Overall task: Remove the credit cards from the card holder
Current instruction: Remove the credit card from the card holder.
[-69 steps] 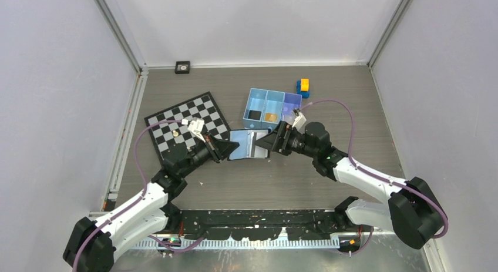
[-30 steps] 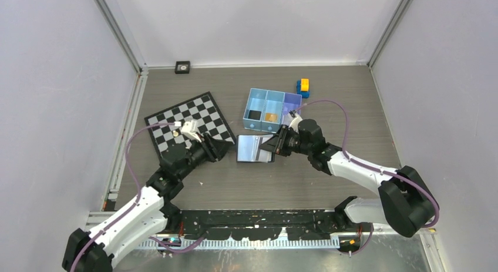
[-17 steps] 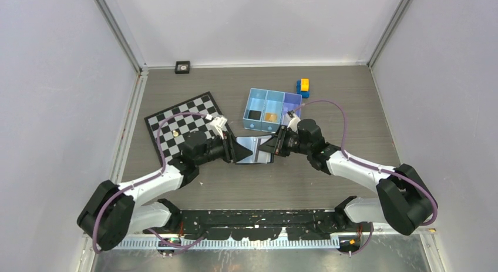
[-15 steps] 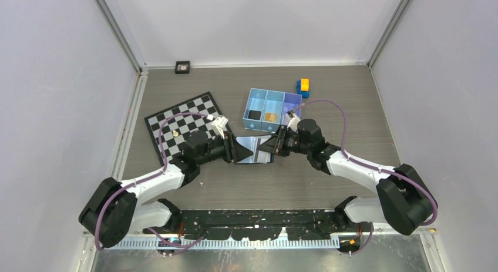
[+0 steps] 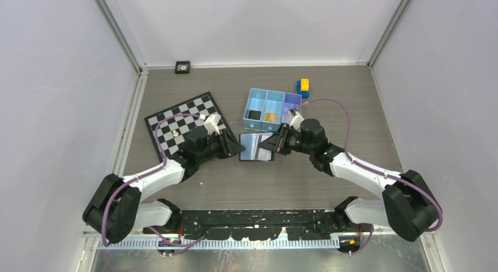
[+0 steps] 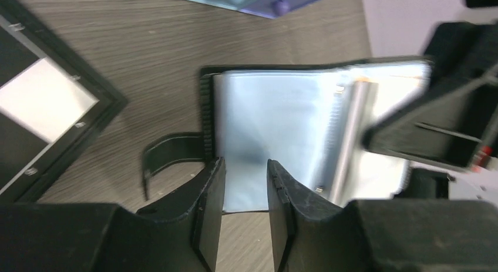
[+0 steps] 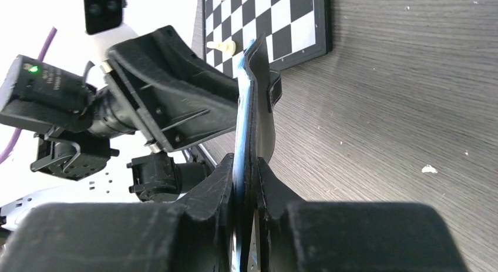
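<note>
Top external, card holder point(image 5: 254, 147) open, right gripper point(image 5: 275, 144) pinching edge

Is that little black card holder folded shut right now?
No, the card holder is spread open with its pale silvery inner faces showing, and the right gripper is pinching one side.

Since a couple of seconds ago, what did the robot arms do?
The left arm swung its elbow forward, and the left fingers opened a little in front of the card holder's inner face. The right fingers closed on its right side. The tray, chessboard and blocks did not move.
</note>
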{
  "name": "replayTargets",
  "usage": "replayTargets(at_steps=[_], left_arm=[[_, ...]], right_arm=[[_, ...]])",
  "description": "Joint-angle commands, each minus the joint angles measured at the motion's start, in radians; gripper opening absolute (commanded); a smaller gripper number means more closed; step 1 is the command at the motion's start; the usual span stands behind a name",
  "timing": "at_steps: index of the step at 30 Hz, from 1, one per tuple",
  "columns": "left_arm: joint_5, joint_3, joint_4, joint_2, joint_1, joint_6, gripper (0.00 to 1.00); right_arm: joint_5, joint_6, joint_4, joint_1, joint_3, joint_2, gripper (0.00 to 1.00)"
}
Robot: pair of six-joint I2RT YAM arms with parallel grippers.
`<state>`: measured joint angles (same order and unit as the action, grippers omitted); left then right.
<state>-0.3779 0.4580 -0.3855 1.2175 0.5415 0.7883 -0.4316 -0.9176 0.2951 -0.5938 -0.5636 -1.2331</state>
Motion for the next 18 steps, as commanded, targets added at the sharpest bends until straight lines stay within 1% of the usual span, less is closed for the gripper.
replayTargets(at_steps=[1,5,10,12,14,16,18], left_arm=[[0.145,0.021,0.104,0.005,-0.031,0.046,0.33],[0.156,0.006,0.078,0.014,-0.035,0.065,0.33],[0.114,0.025,0.077,0.046,-0.035,0.057,0.33],[0.098,0.037,0.087,0.038,-0.035,0.038,0.28],[0.126,0.053,0.147,-0.005,-0.035,0.013,0.27],[0.209,0.044,0.217,-0.091,-0.035,-0.007,0.28],[0.288,0.006,0.232,-0.201,-0.035,-0.016,0.29]], right_arm=[[0.020,0.011,0.055,0.003,-0.003,0.065,0.01],[0.025,0.008,0.061,0.001,0.004,0.083,0.00],[0.028,0.007,0.061,0.002,0.004,0.079,0.01],[0.042,0.012,0.037,0.001,-0.003,0.074,0.00],[0.066,0.021,-0.001,0.001,-0.014,0.070,0.01],[0.079,0.026,-0.019,0.002,-0.019,0.065,0.01],[0.078,0.027,-0.020,0.002,-0.021,0.061,0.00]])
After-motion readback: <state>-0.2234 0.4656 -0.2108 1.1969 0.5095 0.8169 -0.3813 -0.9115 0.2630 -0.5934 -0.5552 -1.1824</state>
